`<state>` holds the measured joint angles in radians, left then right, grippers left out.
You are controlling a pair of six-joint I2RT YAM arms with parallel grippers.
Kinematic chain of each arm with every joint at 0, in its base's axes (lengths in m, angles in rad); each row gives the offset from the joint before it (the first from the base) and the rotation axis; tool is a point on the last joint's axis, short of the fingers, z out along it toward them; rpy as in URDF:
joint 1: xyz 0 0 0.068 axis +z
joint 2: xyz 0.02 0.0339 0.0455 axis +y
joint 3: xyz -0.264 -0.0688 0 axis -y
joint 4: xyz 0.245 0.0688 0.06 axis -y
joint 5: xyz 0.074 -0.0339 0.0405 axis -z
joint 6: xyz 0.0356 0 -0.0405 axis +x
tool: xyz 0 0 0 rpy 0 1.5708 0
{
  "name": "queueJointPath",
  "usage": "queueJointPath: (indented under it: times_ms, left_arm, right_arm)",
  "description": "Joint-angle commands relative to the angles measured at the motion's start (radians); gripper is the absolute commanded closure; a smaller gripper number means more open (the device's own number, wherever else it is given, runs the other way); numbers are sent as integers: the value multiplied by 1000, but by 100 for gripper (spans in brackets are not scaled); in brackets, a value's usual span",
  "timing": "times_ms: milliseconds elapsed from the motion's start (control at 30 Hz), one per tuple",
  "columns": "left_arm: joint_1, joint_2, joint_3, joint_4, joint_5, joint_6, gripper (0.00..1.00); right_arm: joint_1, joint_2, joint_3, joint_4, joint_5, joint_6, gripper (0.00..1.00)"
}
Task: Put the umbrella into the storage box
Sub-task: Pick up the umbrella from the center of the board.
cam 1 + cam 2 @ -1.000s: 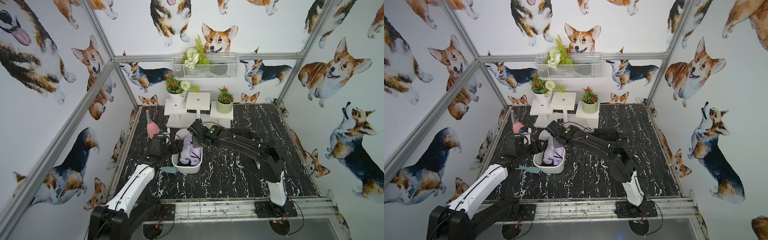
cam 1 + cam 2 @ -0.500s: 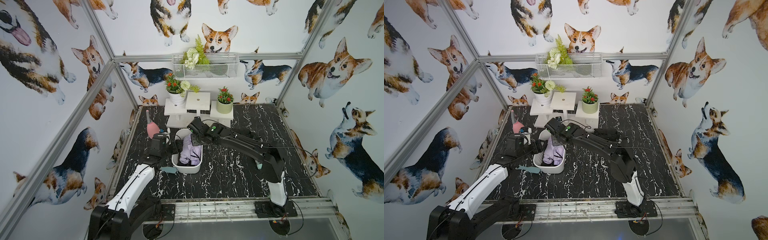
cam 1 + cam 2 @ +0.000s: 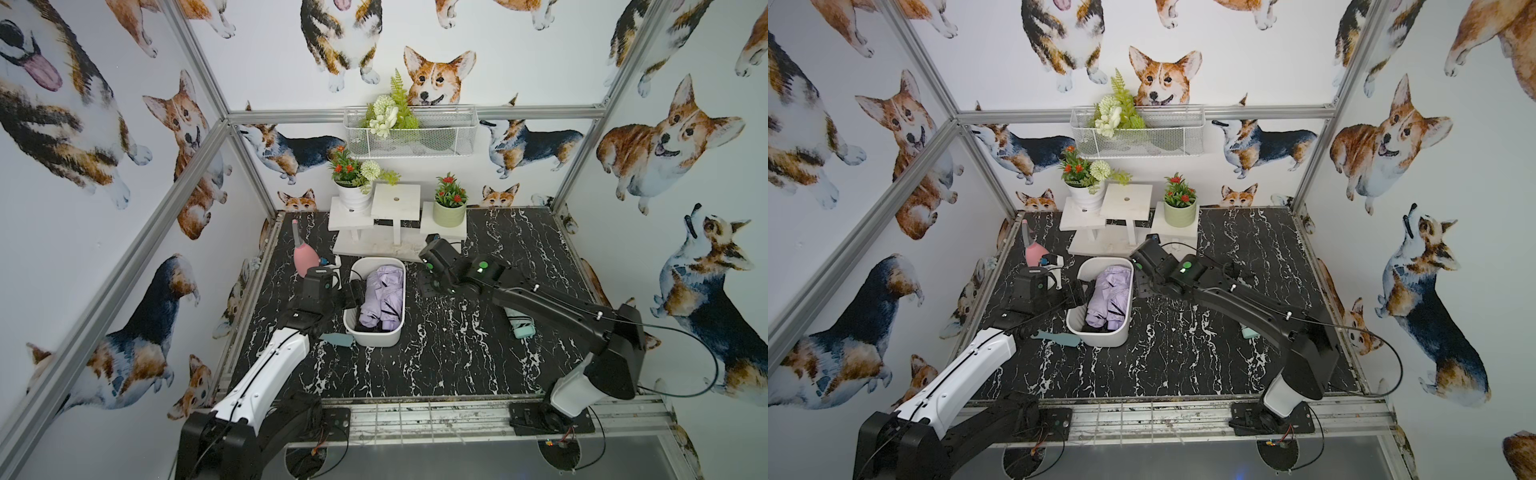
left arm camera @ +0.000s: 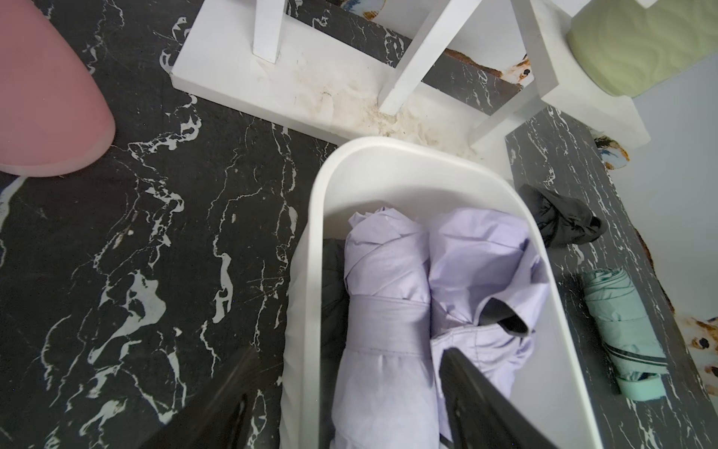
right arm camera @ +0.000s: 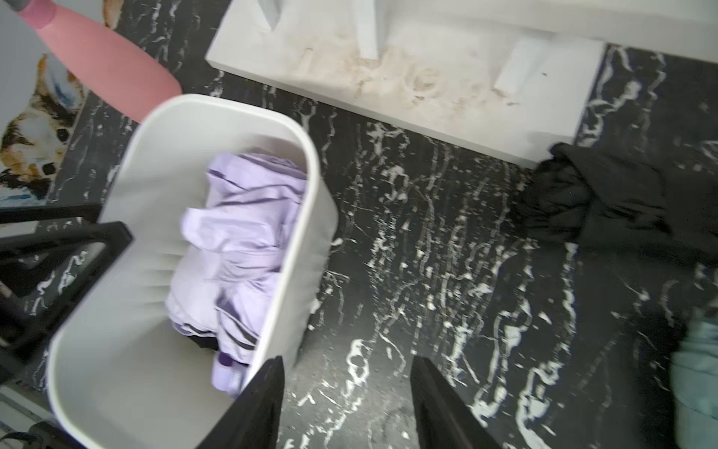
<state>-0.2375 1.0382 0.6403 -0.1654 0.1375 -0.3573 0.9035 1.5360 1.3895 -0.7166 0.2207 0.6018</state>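
Note:
The white storage box [image 3: 354, 320] stands left of the table's middle, seen in both top views [image 3: 1076, 322]. Two folded lavender umbrellas [image 3: 384, 291] [image 4: 384, 280] [image 5: 248, 217] lie side by side inside it. My left gripper [image 3: 353, 293] [image 4: 347, 352] is open and straddles the box's left wall [image 4: 311, 272], one finger outside and one over the umbrellas. Over bare table just right of the box, my right gripper [image 3: 428, 286] [image 5: 347, 359] is open and holds nothing. A mint folded umbrella [image 3: 521, 328] [image 4: 617, 330] lies on the table under the right arm.
A black fabric bundle [image 5: 606, 202] [image 4: 559, 221] lies by the corner of the white plant stand [image 3: 395, 199]. A pink bottle [image 3: 305, 259] stands left of the box. Beside the box's near left corner lies a flat teal piece [image 3: 336, 338]. A wire basket [image 3: 409, 133] hangs on the back wall.
My right gripper has swung from over the box's far end to the table on its right, and its jaws have opened. The left arm has not moved.

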Motion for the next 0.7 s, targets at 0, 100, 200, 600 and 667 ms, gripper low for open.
queueJointPath:
  times_ms: [0,100,200,600,667]
  left_arm:
    - [-5,-3,8,-5,0,21,21]
    - [-7,-1,12,-5,2,21,21]
    - [-9,0,13,-4,5,21,21]
    - [-13,28,12,19,23,20,21]
    - [-13,25,6,21,21,20,21]
  right_arm:
    - [-85,-95,-104,-43,-39,-57,41]
    - [-203,-166,-201,-70,-52,-105,39]
    - [-359,-204,-287,-112,-27,-172,33]
    - [-612,-3,-316,-117,21,-273,19]
    - [-620,71,-284,-121,41,-285,17]
